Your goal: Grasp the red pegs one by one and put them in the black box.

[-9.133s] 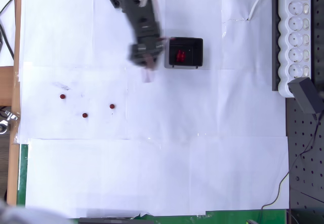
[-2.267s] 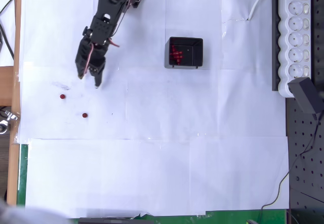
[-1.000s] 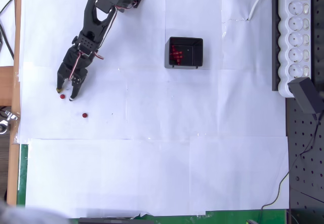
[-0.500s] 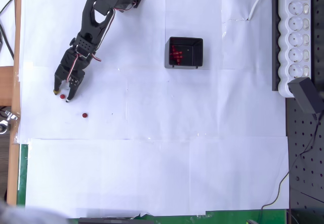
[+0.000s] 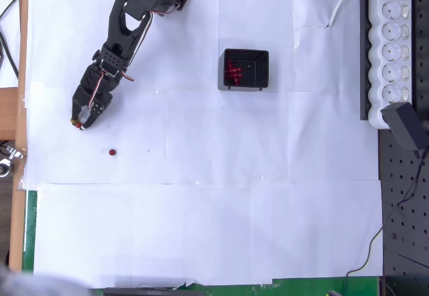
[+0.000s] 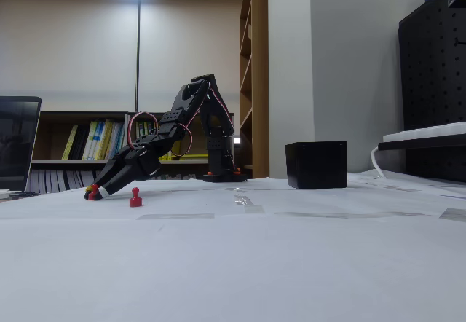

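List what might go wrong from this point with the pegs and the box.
1. The hand sits low on the paper, closed around a red peg right at its fingertips; such a shallow grip may let the peg slip on lifting.
2. The black box is small and already holds pegs, so a drop slightly off centre may miss it.
3. The other peg stands close by and might get knocked.

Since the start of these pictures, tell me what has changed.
The arm swung from the black box down-left in the overhead view, and its pincer closed on a red peg. One loose peg went into the box. The other peg and the box stayed put.
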